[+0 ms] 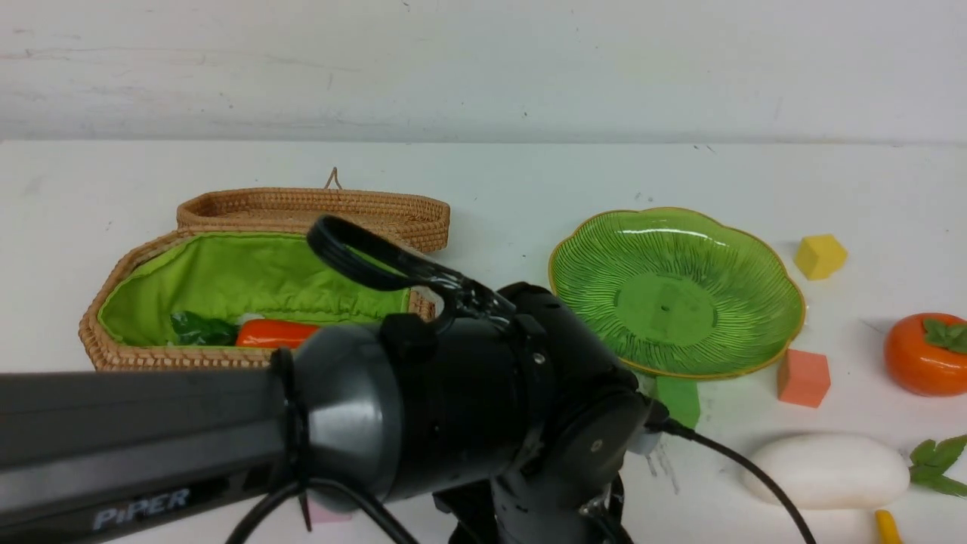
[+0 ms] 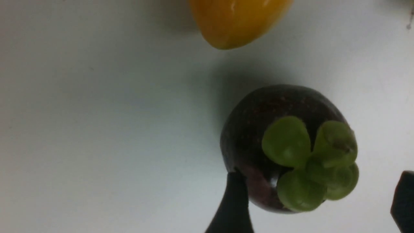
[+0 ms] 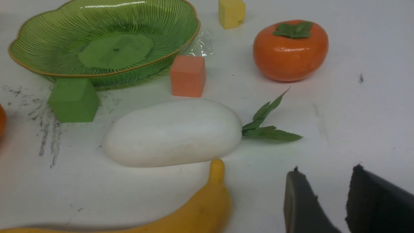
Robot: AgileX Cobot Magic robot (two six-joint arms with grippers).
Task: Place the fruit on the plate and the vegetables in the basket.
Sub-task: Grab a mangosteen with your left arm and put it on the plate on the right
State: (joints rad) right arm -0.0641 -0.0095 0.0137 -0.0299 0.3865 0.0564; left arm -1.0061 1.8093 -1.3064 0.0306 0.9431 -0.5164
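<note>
Left fingers (image 2: 231,207) apart, mangosteen (image 2: 258,129) between them, hugging one tip | right fingers (image 3: 300,200) slightly apart, empty | plate (image 1: 725,249) ahead-right

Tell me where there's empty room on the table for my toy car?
Bare table lies between the basket and the plate, and along the back by the wall. It's crowded in front of the plate: the green cube, orange cube, radish and banana sit close together.
</note>
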